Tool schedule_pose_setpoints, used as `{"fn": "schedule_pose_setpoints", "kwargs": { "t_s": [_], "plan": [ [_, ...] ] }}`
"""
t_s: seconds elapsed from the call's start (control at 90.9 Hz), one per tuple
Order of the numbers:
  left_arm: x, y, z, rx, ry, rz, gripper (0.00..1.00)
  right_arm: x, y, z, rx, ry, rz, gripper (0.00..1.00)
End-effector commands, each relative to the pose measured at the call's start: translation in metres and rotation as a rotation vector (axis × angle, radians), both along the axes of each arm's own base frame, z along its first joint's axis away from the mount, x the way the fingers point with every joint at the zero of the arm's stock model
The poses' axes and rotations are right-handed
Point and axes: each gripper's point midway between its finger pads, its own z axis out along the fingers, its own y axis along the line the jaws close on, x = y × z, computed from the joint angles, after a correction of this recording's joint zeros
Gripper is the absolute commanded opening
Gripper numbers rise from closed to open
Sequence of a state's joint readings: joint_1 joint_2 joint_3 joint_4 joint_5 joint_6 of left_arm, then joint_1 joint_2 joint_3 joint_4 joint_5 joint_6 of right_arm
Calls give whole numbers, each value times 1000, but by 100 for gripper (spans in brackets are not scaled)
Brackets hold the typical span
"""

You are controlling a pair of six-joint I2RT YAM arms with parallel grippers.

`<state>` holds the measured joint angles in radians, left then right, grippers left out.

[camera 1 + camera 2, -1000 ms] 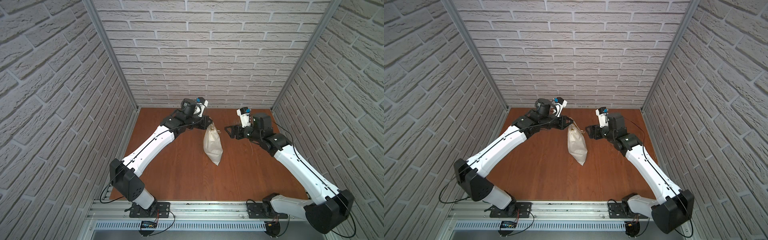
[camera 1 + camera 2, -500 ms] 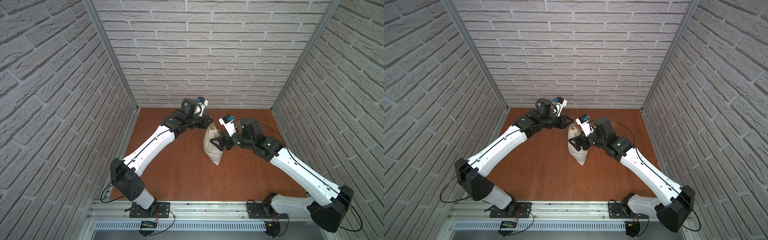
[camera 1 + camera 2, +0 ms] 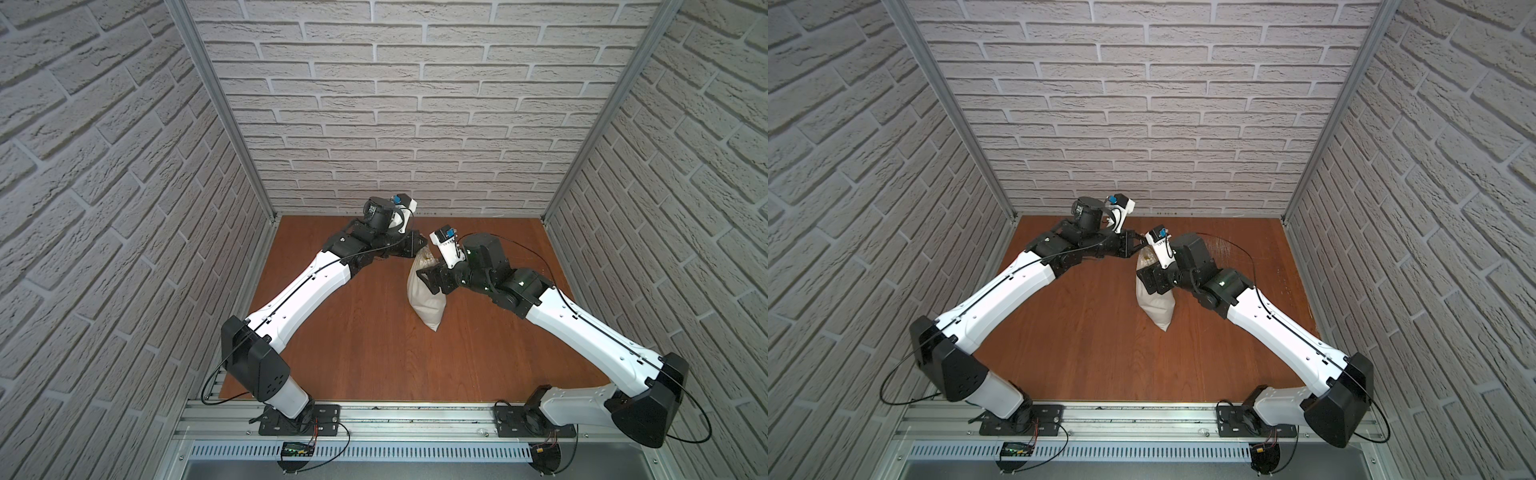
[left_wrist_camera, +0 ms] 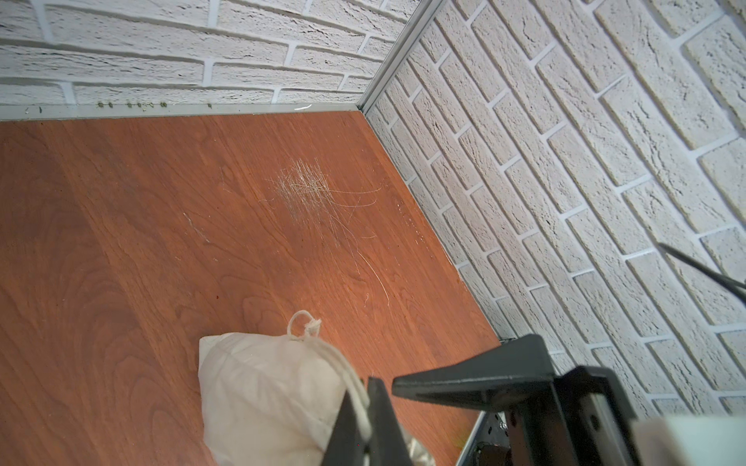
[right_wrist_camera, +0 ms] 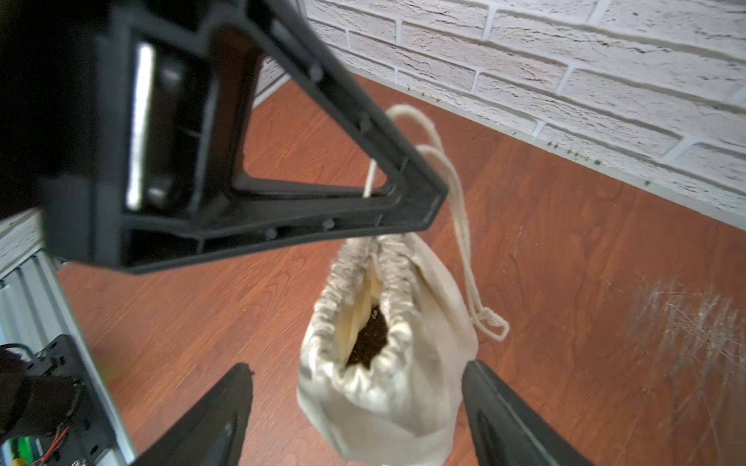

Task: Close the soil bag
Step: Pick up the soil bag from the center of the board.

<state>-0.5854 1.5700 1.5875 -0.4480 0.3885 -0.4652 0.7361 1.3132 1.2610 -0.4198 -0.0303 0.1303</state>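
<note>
Middle of wooden table [image 3: 353, 340], toward back wall: soil bag [image 3: 426, 299] upright, strung up by cord [image 5: 464, 246]. Contact of base with wood not clear. Mouth half gathered, gap left open; dark soil [image 5: 369, 337] visible inside. Left gripper [image 5: 422, 201] pressed together on cord above the hem, strands pinched. Right gripper [image 5: 357, 379] spread wide, straddling bag just under the hem; one finger about touching cloth, the other clear of it. Knotted loop of cord dangling beside bag. Scratches [image 5: 686, 322] on wood nearby.

tabletop [image 3: 353, 353]: reddish wood | on it: soil bag [image 3: 426, 305] | marks: pale scratches [image 4: 306, 181]
</note>
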Motion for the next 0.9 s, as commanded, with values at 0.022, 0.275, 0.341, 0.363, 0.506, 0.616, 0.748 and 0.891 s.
{"fn": "schedule_pose_setpoints", "kwargs": {
  "t_s": [0.022, 0.275, 0.341, 0.363, 0.506, 0.616, 0.748, 0.891],
  "plan": [
    [1, -8, 45, -83, -114, -13, 0, 11, 3, 14, 30, -41, -40, 78],
    [-3, -6, 47, -81, -117, -15, 0, 17, 14, 14, 60, -28, -35, 67],
    [-4, -5, 48, -81, -118, -14, 0, 18, 17, 14, 70, -22, -33, 65],
    [-4, -5, 48, -81, -119, -14, 0, 18, 17, 13, 71, -20, -32, 64],
    [-4, -6, 49, -85, -122, -18, 0, 20, 21, 9, 77, -9, -29, 60],
    [-3, -7, 48, -86, -118, -22, 0, 22, 23, 6, 79, -4, -29, 57],
    [-4, -7, 47, -84, -116, -20, 0, 25, 25, 3, 80, -4, -35, 50],
    [-4, -6, 44, -79, -110, -20, 0, 27, 26, 4, 82, -7, -40, 32]
  ]
}}
